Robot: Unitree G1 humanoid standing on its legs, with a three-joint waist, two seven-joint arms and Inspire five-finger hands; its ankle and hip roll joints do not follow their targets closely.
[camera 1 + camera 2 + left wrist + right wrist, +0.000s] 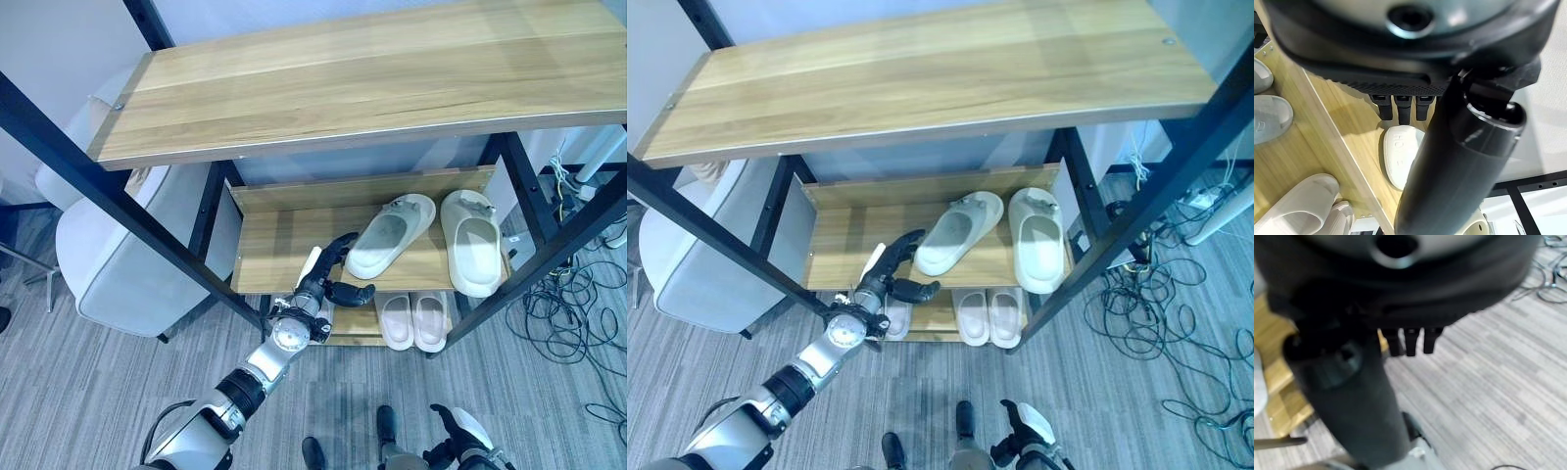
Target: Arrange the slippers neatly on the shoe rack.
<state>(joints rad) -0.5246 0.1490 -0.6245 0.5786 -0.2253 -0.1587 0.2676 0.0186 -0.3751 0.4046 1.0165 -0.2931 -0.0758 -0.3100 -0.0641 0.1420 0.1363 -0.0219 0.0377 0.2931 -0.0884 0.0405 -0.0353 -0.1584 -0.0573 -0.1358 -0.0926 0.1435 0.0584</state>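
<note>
Left hand (328, 277) open beside slipper (389, 235)

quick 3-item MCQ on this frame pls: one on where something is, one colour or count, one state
1. Where are the two large slippers?
A. top shelf
B. middle shelf
C. floor

2. How many large slippers lie on that shelf?
A. one
B. two
C. four

3. The left hand is:
A. open, holding nothing
B. shut on a slipper
C. shut on a cable

Key: 1 B, the angled slipper and the straight slipper lie on the middle shelf under the top shelf. 2 B, two there; a smaller pair sits lower. 3 A, the left hand has spread fingers beside the slippers.
</note>
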